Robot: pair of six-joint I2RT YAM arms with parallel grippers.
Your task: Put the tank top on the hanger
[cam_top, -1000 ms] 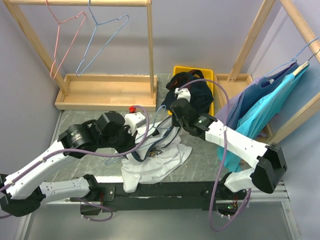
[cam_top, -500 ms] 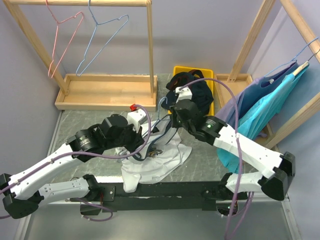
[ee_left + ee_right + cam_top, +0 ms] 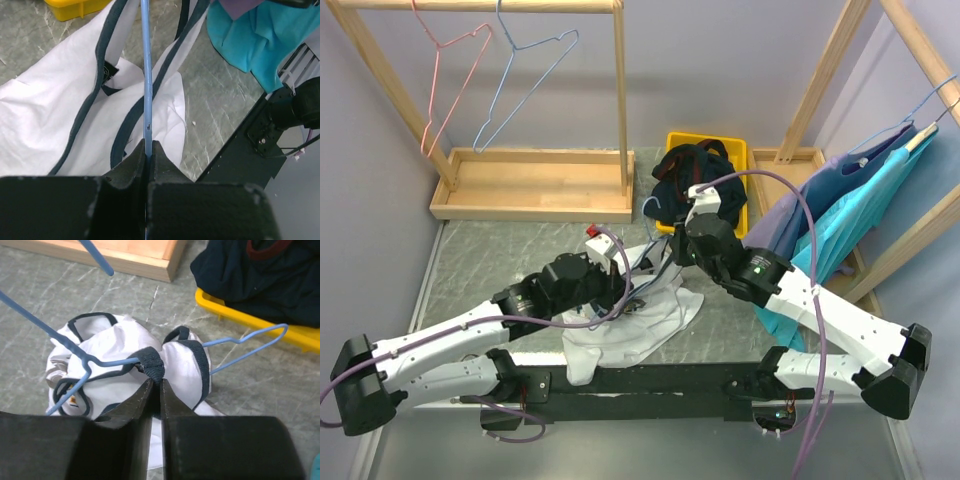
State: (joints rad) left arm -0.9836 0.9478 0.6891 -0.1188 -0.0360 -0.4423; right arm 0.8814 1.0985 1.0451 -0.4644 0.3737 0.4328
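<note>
The white tank top [image 3: 642, 322] with navy trim lies crumpled at the table's near middle. The light-blue wire hanger [image 3: 645, 208] sits over it, hook toward the yellow bin. My left gripper [image 3: 620, 287] is shut on the hanger's wire [image 3: 146, 75], with the tank top [image 3: 50, 115] spread below it. My right gripper [image 3: 680, 255] is shut on a navy-trimmed strap of the tank top [image 3: 115, 347]. The strap is looped over one hanger arm [image 3: 240, 347]. In the wrist views both grippers [image 3: 148, 145] [image 3: 156, 382] show their jaws closed tight.
A wooden rack at the back left holds a pink hanger [image 3: 450, 80] and a second blue hanger [image 3: 525, 85]. A yellow bin [image 3: 672, 142] holds a dark navy garment [image 3: 705, 180]. Teal and purple shirts [image 3: 850, 210] hang on the right rack.
My left arm has reached further right, bringing its gripper in over the tank top. My right gripper has shifted slightly right, and its elbow has swung out to the lower right.
</note>
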